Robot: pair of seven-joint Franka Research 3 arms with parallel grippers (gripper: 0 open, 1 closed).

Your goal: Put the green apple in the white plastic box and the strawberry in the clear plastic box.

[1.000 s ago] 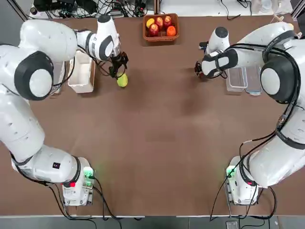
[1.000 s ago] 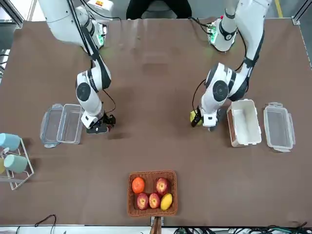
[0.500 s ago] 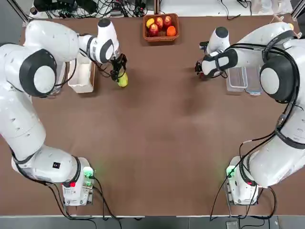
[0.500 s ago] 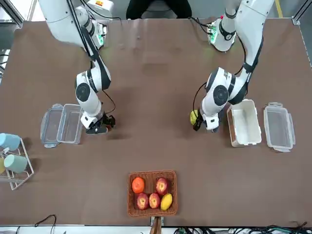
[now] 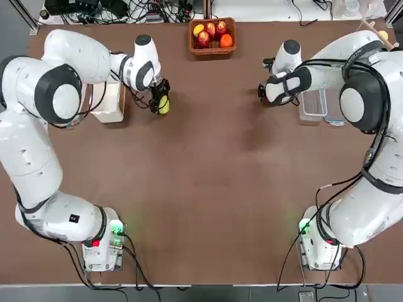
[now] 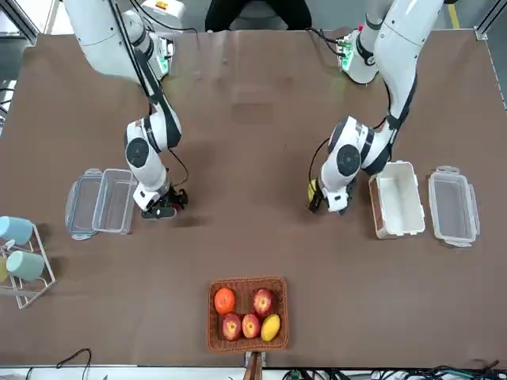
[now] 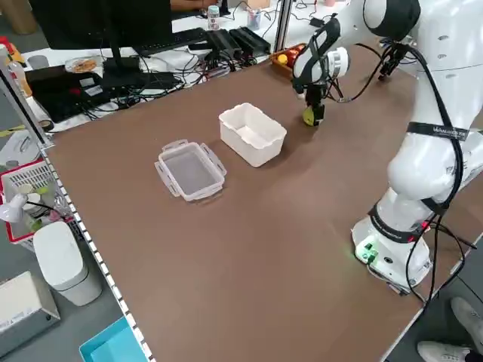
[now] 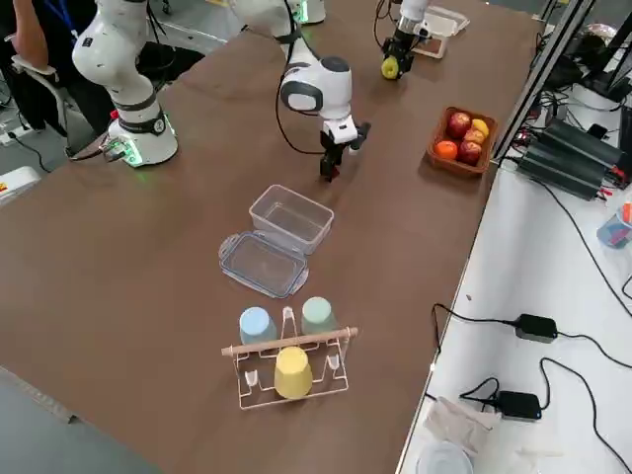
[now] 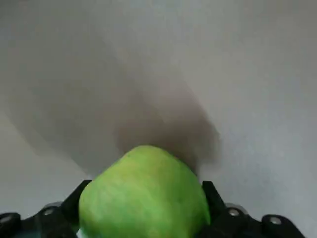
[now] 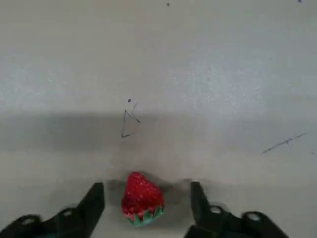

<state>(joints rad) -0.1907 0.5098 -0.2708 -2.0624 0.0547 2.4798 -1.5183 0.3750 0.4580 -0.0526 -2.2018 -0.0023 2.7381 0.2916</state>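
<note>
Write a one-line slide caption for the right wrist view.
Right gripper open, its fingers either side of the strawberry that lies on the brown table, not yet gripped.

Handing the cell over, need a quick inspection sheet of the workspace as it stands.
Surface: brown table, no spills seen.
Job's things: green apple in left gripper, beside the white plastic box; strawberry on the table between the fingers of the right gripper; clear plastic box has nothing in it.
Clutter: fruit basket; lone clear tub; cup rack.
Grippers: left shut on the apple; right open, around the strawberry.
Cables: leads at both arm bases.
Surroundings: desks with electronics.
</note>
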